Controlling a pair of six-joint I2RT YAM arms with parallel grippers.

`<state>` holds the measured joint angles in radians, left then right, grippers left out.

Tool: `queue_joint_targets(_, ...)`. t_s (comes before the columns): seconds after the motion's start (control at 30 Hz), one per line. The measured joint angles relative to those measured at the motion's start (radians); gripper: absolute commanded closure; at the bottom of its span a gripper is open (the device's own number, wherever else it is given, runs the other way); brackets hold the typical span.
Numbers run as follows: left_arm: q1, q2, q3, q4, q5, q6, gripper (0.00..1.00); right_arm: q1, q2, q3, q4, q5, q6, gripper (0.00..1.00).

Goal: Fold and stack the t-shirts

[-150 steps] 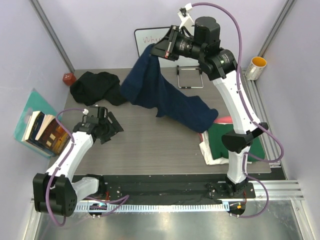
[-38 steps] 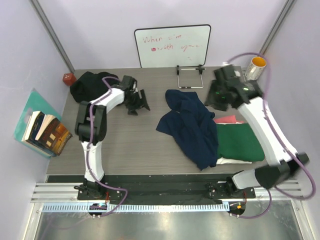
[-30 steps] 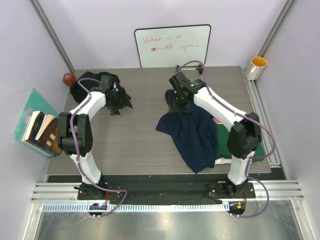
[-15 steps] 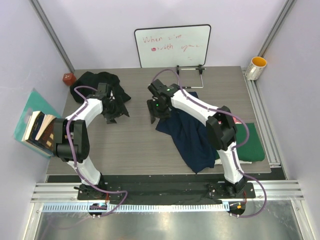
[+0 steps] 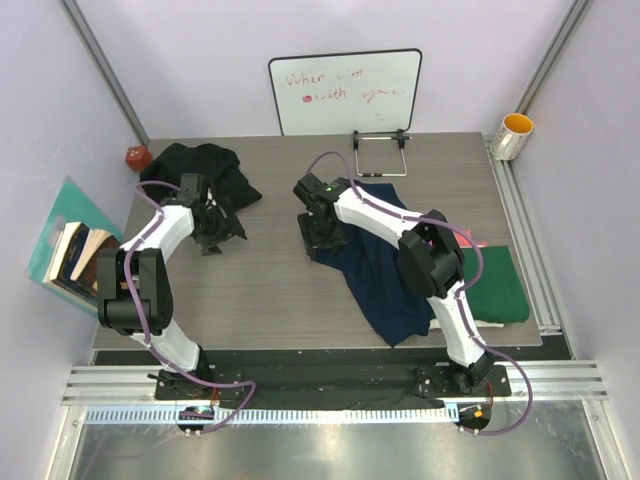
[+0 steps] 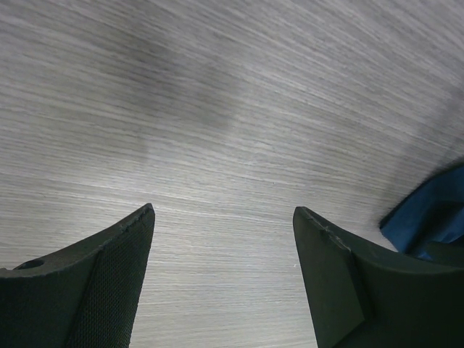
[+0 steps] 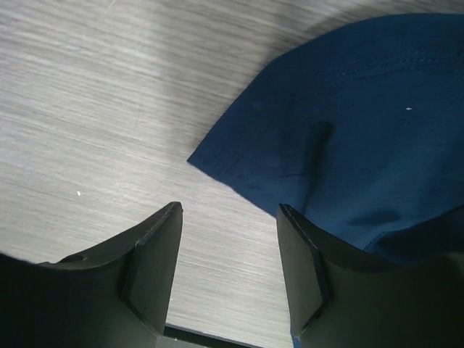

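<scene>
A navy blue t-shirt (image 5: 385, 265) lies crumpled on the table right of centre. My right gripper (image 5: 318, 242) hangs open just off its left edge. In the right wrist view the open gripper (image 7: 230, 212) frames bare wood, and a corner of the navy shirt (image 7: 341, 130) lies just beyond the fingertips. A black t-shirt (image 5: 200, 165) is heaped at the back left. My left gripper (image 5: 222, 236) is open over bare table in front of it, holding nothing (image 6: 223, 212). A folded dark green t-shirt (image 5: 497, 285) lies at the right, with a pink-red one (image 5: 470, 243) peeking out behind it.
A whiteboard (image 5: 345, 92) with red writing leans on the back wall, with a wire stand (image 5: 380, 152) before it. A yellow mug (image 5: 514, 135) stands at the back right, a small red object (image 5: 137, 157) at the back left. Books (image 5: 85, 262) lie off the table's left edge.
My right gripper has come down to the navy shirt's left edge and opened wider. My left gripper has moved a little toward the black shirt.
</scene>
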<state>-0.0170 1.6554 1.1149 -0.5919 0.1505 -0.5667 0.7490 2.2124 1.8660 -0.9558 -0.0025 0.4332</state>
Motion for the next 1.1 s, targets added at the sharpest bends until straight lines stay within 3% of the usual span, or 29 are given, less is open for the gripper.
queue_joint_targets(0.2, 0.000, 0.000, -0.010, 0.000, 0.000, 0.001, 0.23, 0.000, 0.023, 0.000, 0.012, 0.004, 0.000, 0.38)
queue_joint_targets(0.3, 0.000, 0.000, -0.010, 0.000, 0.000, 0.002, 0.23, 0.000, 0.058, 0.000, 0.014, 0.004, 0.000, 0.44)
queue_joint_targets(0.4, 0.000, -0.003, -0.010, 0.000, 0.000, 0.003, 0.23, 0.000, 0.064, 0.008, 0.010, 0.000, -0.002, 0.54)
queue_joint_targets(0.5, 0.000, -0.010, -0.010, 0.000, 0.000, 0.003, 0.23, -0.003, 0.066, 0.007, 0.010, -0.005, -0.003, 0.81)
queue_joint_targets(0.53, 0.000, -0.012, -0.010, 0.000, 0.000, 0.003, 0.23, -0.003, 0.066, 0.006, 0.010, -0.006, -0.005, 0.95)
queue_joint_targets(0.57, 0.000, -0.013, -0.010, 0.000, 0.000, 0.003, 0.23, -0.003, 0.066, 0.004, 0.011, -0.010, -0.005, 0.99)
queue_joint_targets(0.83, 0.000, -0.013, -0.010, 0.001, 0.005, 0.003, 0.23, -0.005, 0.064, -0.008, 0.021, -0.026, -0.010, 0.99)
queue_joint_targets(0.87, 0.000, -0.013, -0.010, 0.001, 0.007, 0.002, 0.23, -0.005, 0.063, -0.010, 0.022, -0.027, -0.010, 0.91)
queue_joint_targets(0.9, 0.000, -0.013, -0.010, 0.001, 0.007, 0.002, 0.23, -0.005, 0.062, -0.010, 0.023, -0.027, -0.011, 0.58)
queue_joint_targets(0.93, 0.000, -0.013, -0.010, 0.001, 0.008, 0.002, 0.23, -0.005, 0.062, -0.010, 0.023, -0.027, -0.012, 0.45)
queue_joint_targets(0.97, 0.000, -0.013, -0.010, 0.002, 0.007, 0.003, 0.23, -0.005, 0.060, -0.011, 0.025, -0.030, -0.008, 0.39)
queue_joint_targets(1.1, 0.000, -0.013, -0.010, 0.002, 0.008, 0.003, 0.23, -0.003, 0.047, -0.020, 0.033, -0.027, -0.016, 0.36)
